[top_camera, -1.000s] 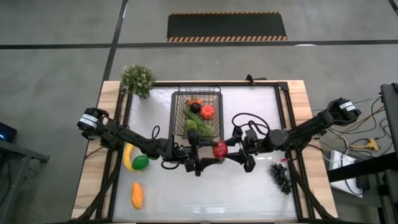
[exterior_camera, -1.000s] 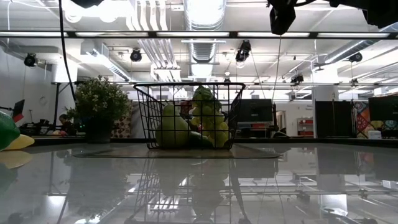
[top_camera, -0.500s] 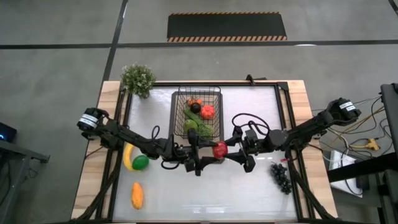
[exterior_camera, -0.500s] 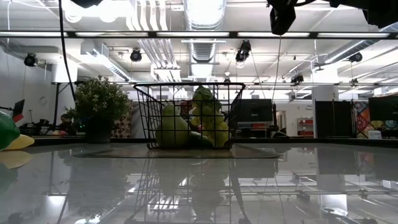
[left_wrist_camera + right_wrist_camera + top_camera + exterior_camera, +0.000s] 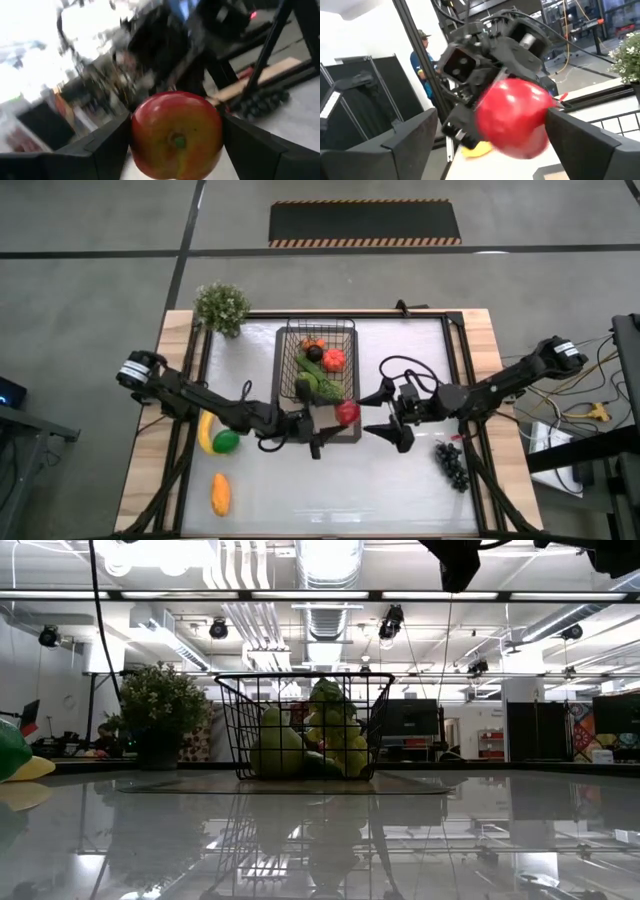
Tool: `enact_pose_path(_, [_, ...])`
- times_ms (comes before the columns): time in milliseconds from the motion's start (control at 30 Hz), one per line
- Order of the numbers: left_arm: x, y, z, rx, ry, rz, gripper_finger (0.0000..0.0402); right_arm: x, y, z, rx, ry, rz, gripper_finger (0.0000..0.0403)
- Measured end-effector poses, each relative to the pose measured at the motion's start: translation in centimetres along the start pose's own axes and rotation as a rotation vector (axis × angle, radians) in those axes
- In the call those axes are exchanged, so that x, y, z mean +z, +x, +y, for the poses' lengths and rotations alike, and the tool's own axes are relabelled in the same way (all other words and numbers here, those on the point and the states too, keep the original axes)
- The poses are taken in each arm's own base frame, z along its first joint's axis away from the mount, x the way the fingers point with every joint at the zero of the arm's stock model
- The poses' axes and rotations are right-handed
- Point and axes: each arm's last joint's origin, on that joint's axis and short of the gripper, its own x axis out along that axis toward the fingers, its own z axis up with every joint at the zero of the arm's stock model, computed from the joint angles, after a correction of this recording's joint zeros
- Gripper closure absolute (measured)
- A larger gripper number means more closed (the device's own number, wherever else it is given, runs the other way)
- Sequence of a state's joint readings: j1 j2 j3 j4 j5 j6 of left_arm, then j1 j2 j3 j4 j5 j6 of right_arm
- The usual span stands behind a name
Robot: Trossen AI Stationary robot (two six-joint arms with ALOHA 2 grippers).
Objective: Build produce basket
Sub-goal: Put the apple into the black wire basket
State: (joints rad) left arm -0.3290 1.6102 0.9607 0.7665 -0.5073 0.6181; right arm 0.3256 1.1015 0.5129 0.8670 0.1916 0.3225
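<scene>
One round, glossy red toy apple [image 5: 347, 413], likely light, hard and slippery: pinched across the middle by left gripper [image 5: 335, 420]; right gripper [image 5: 378, 412] jaws spread, just beside.

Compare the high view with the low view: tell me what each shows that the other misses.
Only the high view shows the left gripper shut on the red apple, the right gripper with jaws open just beside it, the dark grapes, and the orange piece on the table. Only the low view shows the room's ceiling lights behind the table. Both show the basket holding produce, the potted plant, and the green and yellow fruit.
</scene>
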Motion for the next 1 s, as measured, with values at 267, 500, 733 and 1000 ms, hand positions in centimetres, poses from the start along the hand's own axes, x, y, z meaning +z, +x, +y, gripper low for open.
enact_pose_path(267, [-0.4,-1.3,3.6,-0.038,-0.272,0.282,0.013,1.8,-2.3,0.1,-0.052,-0.023,0.088,0.006])
enact_pose_path(500, [-1.5,-1.6,8.5,0.059,-0.429,0.54,0.013,1.9,-4.0,-0.6,-0.197,-0.071,0.184,0.0069])
enact_pose_path(733, [-3.6,-0.1,12.8,0.019,-0.527,0.679,0.013,1.4,-4.2,-0.8,-0.233,-0.1,0.234,0.007])
enact_pose_path(1000, [-8.1,1.2,15.7,-0.081,-0.647,0.779,0.013,1.0,-4.2,-1.0,-0.244,-0.114,0.273,0.0071])
